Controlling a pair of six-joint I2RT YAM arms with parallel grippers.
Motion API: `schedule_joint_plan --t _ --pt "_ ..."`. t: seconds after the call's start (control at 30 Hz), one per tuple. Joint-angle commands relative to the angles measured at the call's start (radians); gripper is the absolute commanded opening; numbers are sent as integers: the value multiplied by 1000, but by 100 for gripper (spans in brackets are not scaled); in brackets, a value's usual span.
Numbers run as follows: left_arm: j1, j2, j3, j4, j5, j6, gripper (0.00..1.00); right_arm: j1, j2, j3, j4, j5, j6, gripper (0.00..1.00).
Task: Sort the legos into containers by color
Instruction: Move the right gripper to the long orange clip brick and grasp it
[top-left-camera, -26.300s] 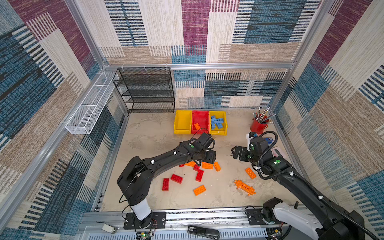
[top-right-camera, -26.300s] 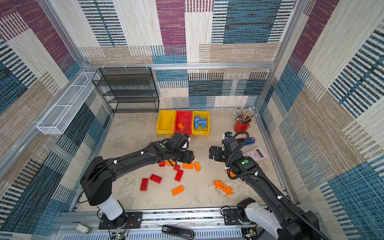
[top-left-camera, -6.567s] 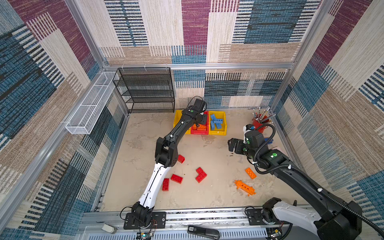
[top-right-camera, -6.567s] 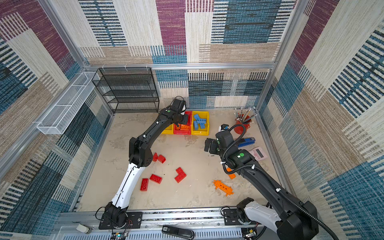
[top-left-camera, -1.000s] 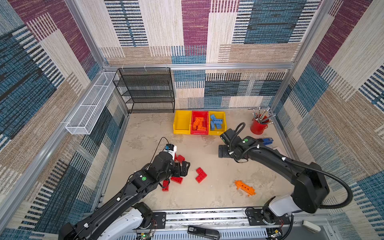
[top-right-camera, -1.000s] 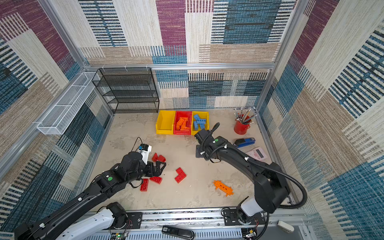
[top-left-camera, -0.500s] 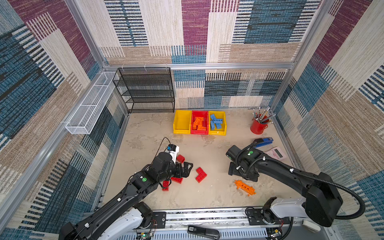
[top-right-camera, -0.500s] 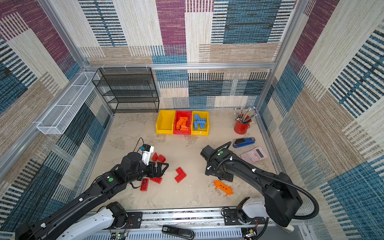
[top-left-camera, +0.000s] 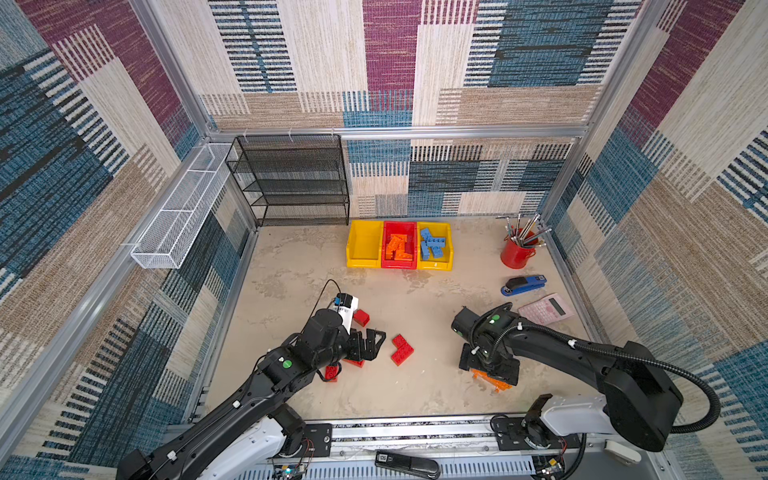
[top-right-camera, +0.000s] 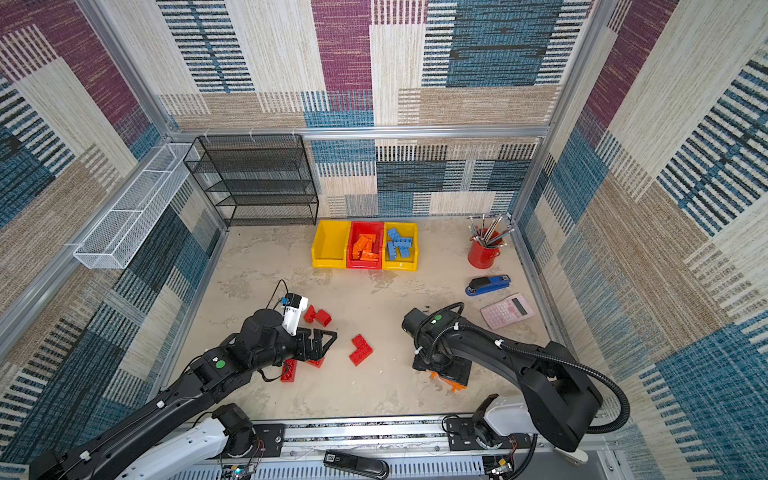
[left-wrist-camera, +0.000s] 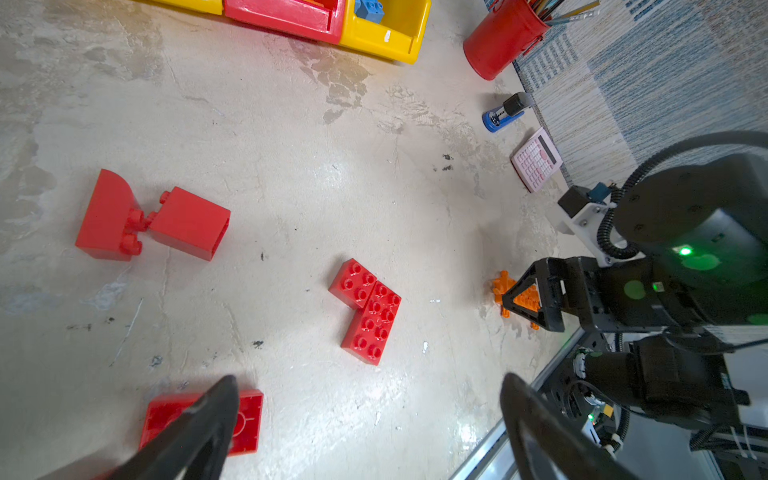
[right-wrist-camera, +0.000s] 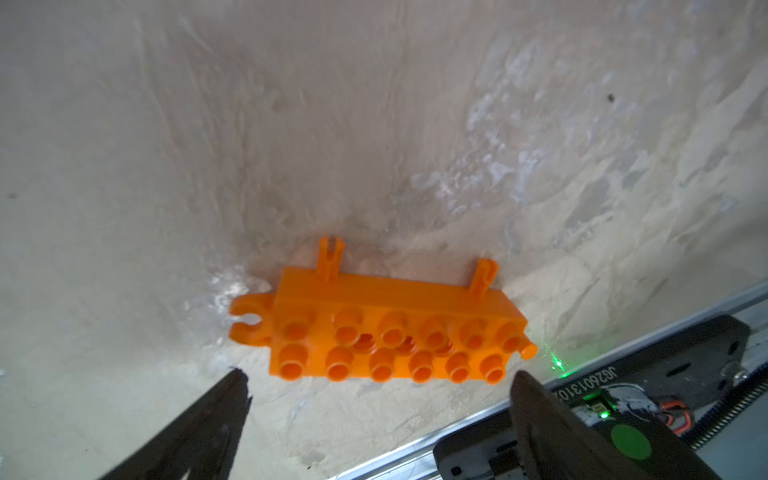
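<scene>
Right fingers (right-wrist-camera: 195, 428), spread apart, hover over spiky orange lego (right-wrist-camera: 390, 332) at 5 o'clock; left fingers (left-wrist-camera: 199, 428), apart, above red lego (left-wrist-camera: 249, 419).

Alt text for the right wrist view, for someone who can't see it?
A long orange lego with side clips lies on the beige table, studs toward the camera, just ahead of the right gripper, jaws open and empty.

Woven wall panels (top-left-camera: 390, 62), a patchwork of blue, maroon and beige, enclose the cell inside silver aluminium rails (top-left-camera: 457, 132). The mottled beige, stone-like floor (top-left-camera: 436, 291) is evenly lit. A black wire-mesh shelf rack (top-left-camera: 291, 183) stands against the back wall. A long white wire basket (top-left-camera: 183, 208) hangs on the left wall.
</scene>
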Motion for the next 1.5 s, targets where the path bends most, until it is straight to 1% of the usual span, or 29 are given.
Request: schedule_joint_plan --t 0.0,0.1,0.23,0.47,0.63,0.7,0.83,0.93,1.03,1.13,1.2,1.37,1.47 --pt "-1 -5 -7 33 32 -6 99 1 -26 -42 107 -53 34 99" --pt "-2 -16 -11 28 37 -10 99 1 -44 -48 146 -47 32 99" --pt "-2 -22 -14 30 32 -11 99 0 -31 -42 268 -71 -17 99" --pt "-2 -30 -10 9 7 -10 99 0 139 87 355 -71 -125 99" --pt "-2 -41 -9 -9 -23 -9 99 -1 245 201 395 -42 -201 99" --pt "-1 -42 -7 -12 -30 -8 99 -2 290 271 400 -31 -238 99" --pt "-1 -37 7 -23 -42 -6 99 -2 394 461 376 -24 -318 99" --pt "-2 -40 15 -38 -55 -4 99 -2 446 572 321 6 -360 99" --pt "-2 -53 18 -58 -69 -5 99 -10 444 603 264 62 -398 99" --pt "-1 -65 16 -67 -83 -9 99 -45 417 564 245 76 -428 99" --pt "-2 -67 18 -71 -84 -8 99 -50 402 539 267 79 -482 99" --pt "-1 -58 21 -72 -80 -10 99 -49 394 517 327 20 -757 99" --pt "-1 -58 20 -72 -81 -16 99 -49 394 513 334 -4 -861 99"
